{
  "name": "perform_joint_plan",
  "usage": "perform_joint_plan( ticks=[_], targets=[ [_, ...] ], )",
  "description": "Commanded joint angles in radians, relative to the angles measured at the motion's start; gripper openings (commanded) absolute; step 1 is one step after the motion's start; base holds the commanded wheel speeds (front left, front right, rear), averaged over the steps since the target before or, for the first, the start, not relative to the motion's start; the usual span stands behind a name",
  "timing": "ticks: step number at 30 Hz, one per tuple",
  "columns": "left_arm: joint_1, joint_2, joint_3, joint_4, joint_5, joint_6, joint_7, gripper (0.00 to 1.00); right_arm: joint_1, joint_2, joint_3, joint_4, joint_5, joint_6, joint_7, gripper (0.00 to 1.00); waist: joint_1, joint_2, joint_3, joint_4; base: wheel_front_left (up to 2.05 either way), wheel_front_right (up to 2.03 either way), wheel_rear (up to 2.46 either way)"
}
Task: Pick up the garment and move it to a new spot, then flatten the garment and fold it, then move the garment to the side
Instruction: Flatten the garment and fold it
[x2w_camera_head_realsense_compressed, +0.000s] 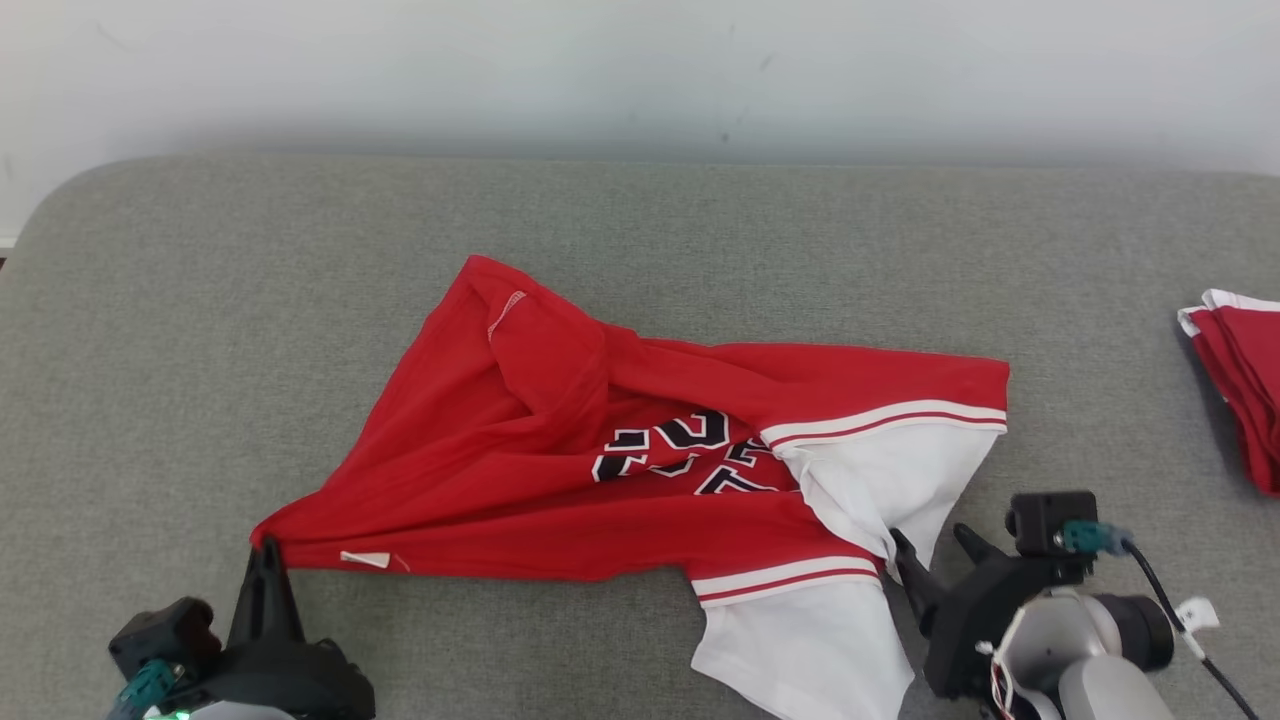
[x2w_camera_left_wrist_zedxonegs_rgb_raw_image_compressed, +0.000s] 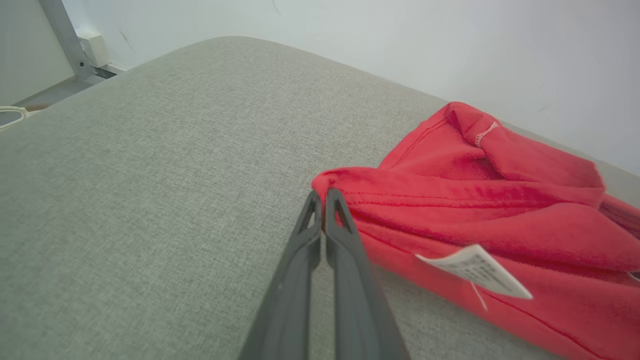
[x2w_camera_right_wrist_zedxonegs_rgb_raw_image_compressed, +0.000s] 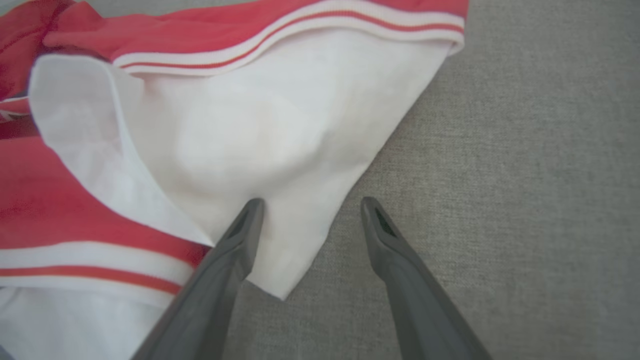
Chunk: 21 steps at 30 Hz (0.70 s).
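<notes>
Head view: high, facing forward and down over grey fabric surface. Left wrist view: low, close to red corner of garment. Right wrist view: close above white sleeve. Head view holds both spots, lower left and lower right.

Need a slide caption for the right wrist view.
Open right gripper poised over the white corner of the red-and-white jersey on the grey cushion.

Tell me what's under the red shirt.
The shirt lies on the gray cushion, which shows all round it. It is bunched, its number print partly buried in folds; anything beneath the cloth is covered.
</notes>
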Motion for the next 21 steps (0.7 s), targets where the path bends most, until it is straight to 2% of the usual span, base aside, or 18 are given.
perform_joint_plan(
  ticks=[1,9,10,11,12,21],
  targets=[
    [-0.018,-0.003,-0.002,0.003,-0.003,-0.003,-0.006,0.00,-0.020,0.003,-0.005,0.004,-0.008,-0.002,0.006,1.00,0.0000,0.0000,0.001,0.007,0.00,0.00,0.00],
    [-0.063,-0.018,-0.029,0.044,0.002,-0.049,-0.020,0.00,-0.149,0.043,-0.008,0.114,0.020,-0.002,0.093,1.00,0.0000,0.0000,0.016,0.030,0.00,0.00,0.00],
    [-0.069,-0.019,-0.031,0.052,0.002,-0.055,-0.020,0.00,-0.165,0.045,-0.004,0.130,0.024,-0.002,0.099,0.67,0.0000,0.0000,0.019,0.032,0.00,0.00,0.00],
    [-0.074,-0.024,-0.034,0.056,0.003,-0.058,-0.022,0.00,-0.183,0.047,-0.002,0.147,0.026,-0.002,0.099,0.18,0.0000,0.0000,0.022,0.035,0.00,0.00,0.00],
    [-0.081,-0.030,-0.040,0.060,0.005,-0.063,-0.024,0.00,-0.202,0.046,0.004,0.161,0.021,-0.002,0.097,0.00,0.0000,0.0000,0.027,0.039,0.00,0.00,0.00],
    [-0.138,-0.067,-0.054,0.076,0.021,-0.094,-0.042,0.00,-0.391,-0.021,-0.019,0.290,-0.051,-0.002,-0.022,0.00,0.0000,0.0000,0.069,0.080,0.00,0.00,0.00]
  ],
)
